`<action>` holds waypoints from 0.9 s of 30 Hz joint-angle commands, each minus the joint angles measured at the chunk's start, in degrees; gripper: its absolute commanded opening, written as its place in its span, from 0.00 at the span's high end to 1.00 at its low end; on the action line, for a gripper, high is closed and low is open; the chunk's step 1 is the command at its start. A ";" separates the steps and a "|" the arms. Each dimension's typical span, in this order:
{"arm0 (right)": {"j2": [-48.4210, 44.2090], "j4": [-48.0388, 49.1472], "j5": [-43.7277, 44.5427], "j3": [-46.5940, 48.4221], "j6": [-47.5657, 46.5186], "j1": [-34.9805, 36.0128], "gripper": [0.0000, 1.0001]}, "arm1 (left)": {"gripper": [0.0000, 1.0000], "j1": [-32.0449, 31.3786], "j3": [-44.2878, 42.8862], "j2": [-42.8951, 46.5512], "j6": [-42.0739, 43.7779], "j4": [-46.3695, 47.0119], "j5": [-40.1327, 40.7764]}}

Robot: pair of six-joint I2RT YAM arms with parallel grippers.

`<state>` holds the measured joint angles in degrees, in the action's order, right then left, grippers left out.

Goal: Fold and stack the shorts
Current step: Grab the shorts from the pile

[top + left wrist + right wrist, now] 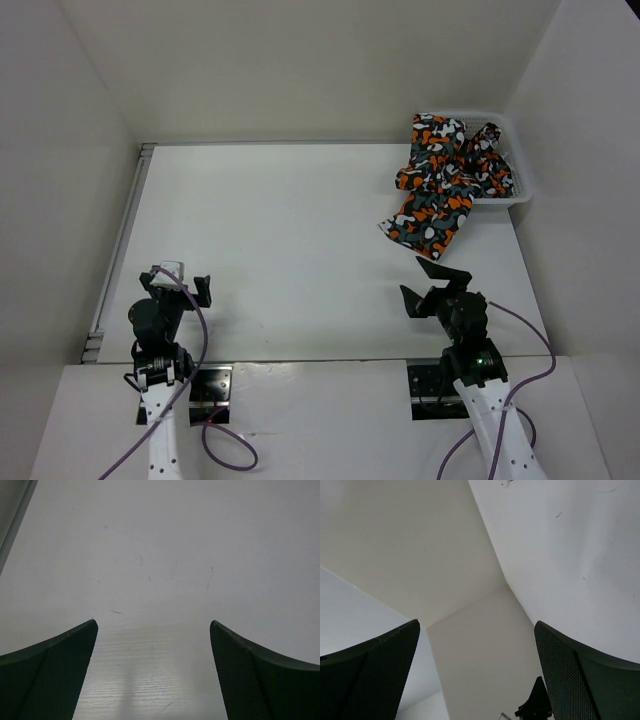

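The shorts (pixel 452 160), printed in orange, black, grey and white blobs, lie heaped in a white basket (pixel 522 188) at the far right of the table. One pair (pixel 430 220) hangs over the basket's near rim onto the tabletop. My right gripper (pixel 430 287) is open and empty, hovering a little in front of that pair. It faces the white walls in the right wrist view (pixel 477 624). At the near left my left gripper (pixel 183 283) is also open. In its wrist view (pixel 153 623) only bare tabletop lies between the fingers. No shorts appear in either wrist view.
White walls enclose the table on the left, back and right. A metal rail (pixel 120 240) runs along the left edge and shows in the corner of the left wrist view (pixel 12 515). A dark part of the other arm (pixel 536 705) shows low in the right wrist view.
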<state>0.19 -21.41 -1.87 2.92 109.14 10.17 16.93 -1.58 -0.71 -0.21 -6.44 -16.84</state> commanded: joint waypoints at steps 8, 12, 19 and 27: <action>-0.89 10.04 2.38 -1.69 -2.50 -0.51 0.00 | 0.01 -0.05 -3.51 7.04 0.21 8.10 -18.89; -0.37 17.55 8.36 4.01 -14.72 -0.51 0.00 | 0.01 -0.05 -4.66 6.34 0.21 15.63 -16.13; 27.27 13.69 11.18 25.84 -45.34 -0.51 0.00 | 0.01 -0.05 -14.57 -8.48 0.21 15.24 -16.98; 74.40 0.32 34.25 66.22 -78.62 0.90 0.00 | 0.01 -3.55 -42.87 -56.92 0.21 -9.19 -20.09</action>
<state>67.02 -15.55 19.55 62.19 49.01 10.61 15.57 -39.86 -49.23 -0.27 -4.49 -35.03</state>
